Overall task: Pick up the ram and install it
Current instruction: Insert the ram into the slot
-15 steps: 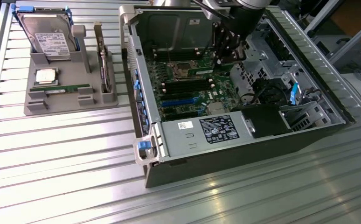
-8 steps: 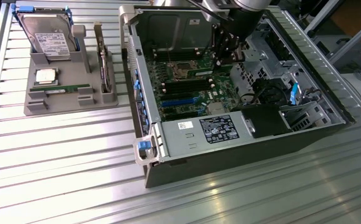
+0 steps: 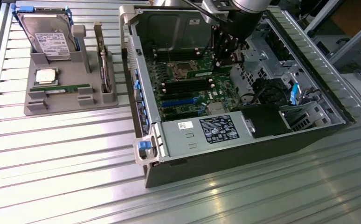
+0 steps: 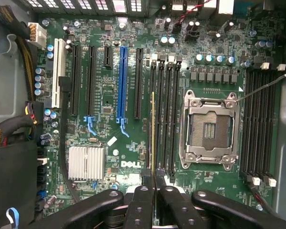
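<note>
In the wrist view my gripper (image 4: pixel 153 174) is shut on a ram (image 4: pixel 152 129), a thin green stick seen edge-on. It hangs over the bank of black memory slots (image 4: pixel 166 114) beside the empty processor socket (image 4: pixel 209 129), in line with the slot on the bank's side farthest from the socket. Whether it touches the slot I cannot tell. In the exterior view the gripper (image 3: pixel 221 58) reaches down into the open computer case (image 3: pixel 230 144) above the motherboard (image 3: pixel 187 93). A second ram (image 3: pixel 61 87) lies on the grey holder tray (image 3: pixel 37 107) at the exterior view's left.
The tray also carries a hard drive (image 3: pixel 46 35), a silver processor (image 3: pixel 46 75) and an upright card with a bracket (image 3: pixel 103 65). Inside the case are a power supply (image 3: pixel 199 130), a drive cage (image 3: pixel 292 112), a blue slot (image 4: pixel 123 81), a heatsink (image 4: pixel 86 163) and cables (image 4: pixel 14 129).
</note>
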Motion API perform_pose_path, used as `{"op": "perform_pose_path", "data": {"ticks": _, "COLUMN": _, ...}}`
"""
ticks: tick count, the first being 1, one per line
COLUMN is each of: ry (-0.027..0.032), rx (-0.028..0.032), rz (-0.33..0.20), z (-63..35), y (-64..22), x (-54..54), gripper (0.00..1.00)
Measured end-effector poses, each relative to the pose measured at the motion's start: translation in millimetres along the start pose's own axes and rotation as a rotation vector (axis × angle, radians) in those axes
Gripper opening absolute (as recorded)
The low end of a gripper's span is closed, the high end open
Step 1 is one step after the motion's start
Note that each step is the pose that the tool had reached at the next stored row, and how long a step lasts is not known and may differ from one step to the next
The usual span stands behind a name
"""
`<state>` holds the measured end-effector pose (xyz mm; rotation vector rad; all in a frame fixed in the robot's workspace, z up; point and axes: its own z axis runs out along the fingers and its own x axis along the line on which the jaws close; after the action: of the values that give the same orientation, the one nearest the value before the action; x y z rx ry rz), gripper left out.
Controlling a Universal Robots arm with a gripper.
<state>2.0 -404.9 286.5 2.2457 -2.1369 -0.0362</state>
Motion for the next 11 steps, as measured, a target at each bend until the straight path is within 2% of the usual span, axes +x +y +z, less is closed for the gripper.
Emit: {"op": "perform_pose_path", "data": {"ticks": 11, "ry": 0.0, "rx": 0.0, "rz": 0.0, "z": 6.0, "y": -0.3, "x": -0.1, "gripper": 0.12}}
